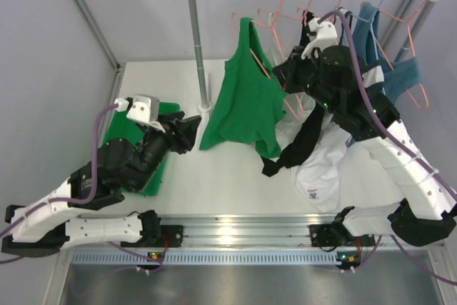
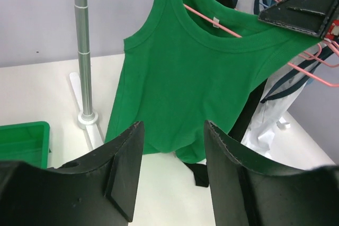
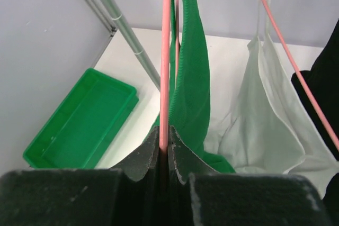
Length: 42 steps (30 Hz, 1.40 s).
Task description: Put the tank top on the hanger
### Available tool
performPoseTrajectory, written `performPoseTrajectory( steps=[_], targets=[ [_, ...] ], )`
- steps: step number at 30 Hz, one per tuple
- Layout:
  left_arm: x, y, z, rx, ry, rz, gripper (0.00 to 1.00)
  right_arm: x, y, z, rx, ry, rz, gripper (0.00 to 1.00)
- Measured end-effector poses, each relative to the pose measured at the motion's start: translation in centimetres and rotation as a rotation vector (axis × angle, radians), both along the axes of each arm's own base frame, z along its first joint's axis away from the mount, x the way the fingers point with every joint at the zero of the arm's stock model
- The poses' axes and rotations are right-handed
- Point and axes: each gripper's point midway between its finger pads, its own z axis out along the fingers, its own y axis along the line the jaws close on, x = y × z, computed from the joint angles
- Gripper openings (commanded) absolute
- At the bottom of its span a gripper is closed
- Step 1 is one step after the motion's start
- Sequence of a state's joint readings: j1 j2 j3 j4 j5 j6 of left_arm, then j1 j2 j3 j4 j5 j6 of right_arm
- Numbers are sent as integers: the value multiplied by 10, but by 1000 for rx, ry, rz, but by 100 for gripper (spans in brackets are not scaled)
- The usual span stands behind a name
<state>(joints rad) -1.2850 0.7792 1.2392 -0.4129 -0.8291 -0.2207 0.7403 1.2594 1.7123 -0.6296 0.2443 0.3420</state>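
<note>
While the tank top (image 1: 243,105) hangs limp just right of the rack post (image 1: 199,55), one strap over the hanger (image 3: 165,51), right fingers (image 3: 140,157) clamp the hanger wire; left fingers (image 2: 124,157) apart, empty. Fabric likely light, soft, stretchy: grip at strap hem

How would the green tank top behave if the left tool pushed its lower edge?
Probably floppy: the tank top drapes in soft folds, so it would likely bunch and swing rather than resist. It looks light, as the thin pink hanger holds it without visible bending. The right tool pinches the hanger wire, so the hanger should hardly move.
</note>
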Motion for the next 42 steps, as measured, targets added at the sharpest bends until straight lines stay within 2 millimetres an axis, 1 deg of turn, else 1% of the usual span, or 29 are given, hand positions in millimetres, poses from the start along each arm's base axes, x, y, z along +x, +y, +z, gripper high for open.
performPoseTrajectory(
  steps=[3, 9, 12, 15, 18, 24, 26, 29, 35, 36, 38, 39, 41, 42],
  targets=[
    [0, 3, 4, 4, -6, 3, 54, 16, 2, 6, -1, 6, -9, 0],
    [-1, 6, 10, -1, -12, 4, 54, 45, 2, 30, 18, -21, -36, 0],
    [-1, 6, 9, 1, -12, 4, 54, 56, 4, 31, 21, -21, -39, 0],
    [-1, 6, 9, 4, -11, 3, 54, 65, 6, 22, 8, -1, -42, 0],
    [-1, 6, 9, 3, -11, 3, 54, 71, 11, 8, -9, 26, -38, 0],
    [-1, 5, 8, 7, -8, 3, 54, 77, 16, -22, -43, 76, -31, 0],
    [0, 4, 7, 11, -6, 3, 54, 78, 17, -28, -48, 82, -31, 0],
    [0, 3, 5, 17, -5, 3, 54, 80, 19, -31, -44, 79, -32, 0],
    [0, 2, 5, 19, -4, 3, 54, 76, 16, -30, -30, 65, -30, 13],
    [0, 2, 5, 19, -4, 3, 54, 75, 16, -29, -25, 63, -31, 19],
    [0, 2, 5, 19, -4, 3, 54, 73, 14, -27, -15, 57, -35, 27],
    [0, 2, 5, 19, -4, 3, 54, 72, 13, -27, -14, 56, -35, 35],
    [0, 2, 5, 19, -4, 2, 54, 69, 11, -25, -7, 51, -36, 43],
    [0, 2, 5, 19, -4, 2, 54, 67, 10, -24, -3, 50, -37, 48]
  ],
)
